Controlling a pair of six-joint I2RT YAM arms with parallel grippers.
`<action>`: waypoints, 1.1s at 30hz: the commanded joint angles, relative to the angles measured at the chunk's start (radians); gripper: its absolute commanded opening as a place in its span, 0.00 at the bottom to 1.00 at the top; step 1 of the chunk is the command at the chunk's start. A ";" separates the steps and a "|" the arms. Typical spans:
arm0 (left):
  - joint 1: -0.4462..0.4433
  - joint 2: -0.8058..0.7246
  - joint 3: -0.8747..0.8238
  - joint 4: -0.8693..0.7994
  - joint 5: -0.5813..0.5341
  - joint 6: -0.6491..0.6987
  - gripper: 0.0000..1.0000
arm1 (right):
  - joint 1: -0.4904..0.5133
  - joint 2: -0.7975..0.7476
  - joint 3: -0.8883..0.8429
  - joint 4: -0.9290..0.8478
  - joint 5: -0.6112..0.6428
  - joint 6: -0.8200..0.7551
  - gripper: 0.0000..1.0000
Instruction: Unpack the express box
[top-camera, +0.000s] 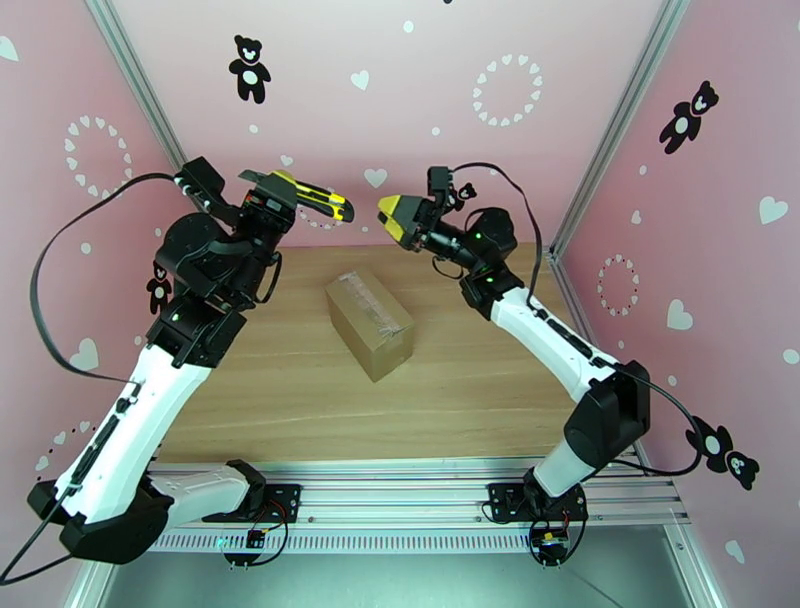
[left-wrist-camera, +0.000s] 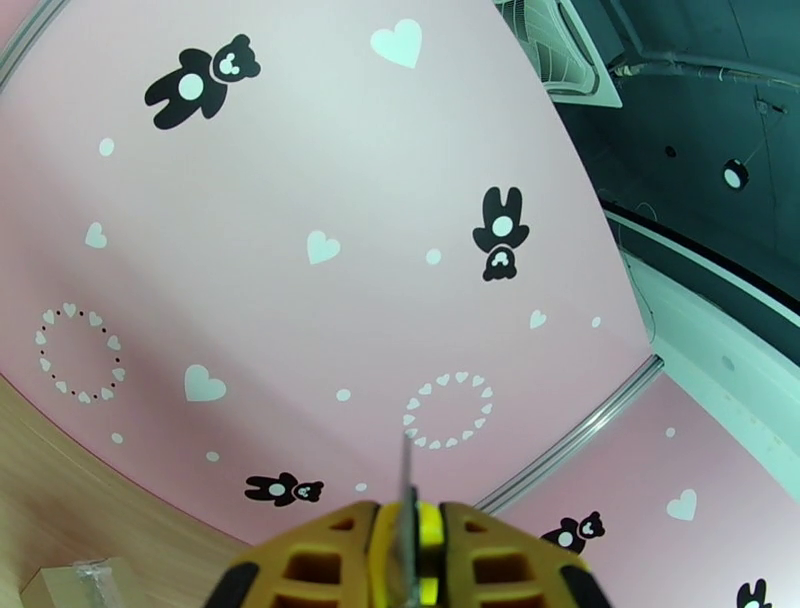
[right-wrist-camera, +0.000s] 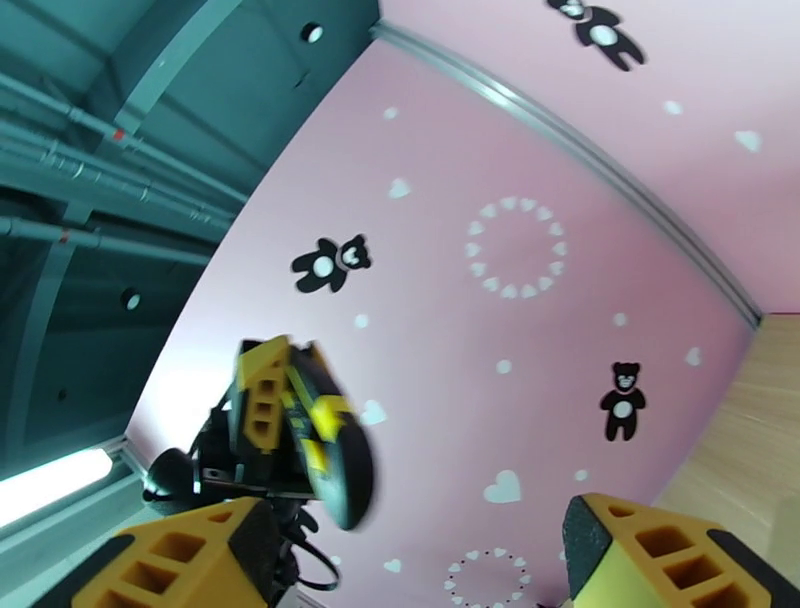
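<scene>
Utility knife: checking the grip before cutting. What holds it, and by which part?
The left end effector holds the utility knife by its handle, blade pointing back toward the left wrist camera; the right end effector is open and empty.

knife (right-wrist-camera: 335, 465) blurred, express box (left-wrist-camera: 75, 590) cut off at bottom edge

One express box (top-camera: 369, 323) is counted on the single wooden table (top-camera: 300, 410); one utility knife (top-camera: 318, 199) is counted, raised beyond the box and to its left; two arms are counted, the left arm (top-camera: 140, 400) left of the box, the right arm (top-camera: 555, 340) right of it; two grippers are counted, the left gripper (top-camera: 280, 192) and the right gripper (top-camera: 392, 217), both beyond the box.
</scene>
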 joint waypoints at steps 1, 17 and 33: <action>0.009 0.014 -0.015 0.048 0.046 -0.025 0.00 | 0.003 0.049 0.074 0.071 0.014 0.040 0.80; 0.009 0.071 0.008 0.120 0.068 -0.082 0.00 | 0.047 0.178 0.202 0.169 0.005 0.161 0.80; 0.005 0.134 0.014 0.188 0.076 -0.132 0.00 | 0.070 0.213 0.238 0.209 0.025 0.218 0.57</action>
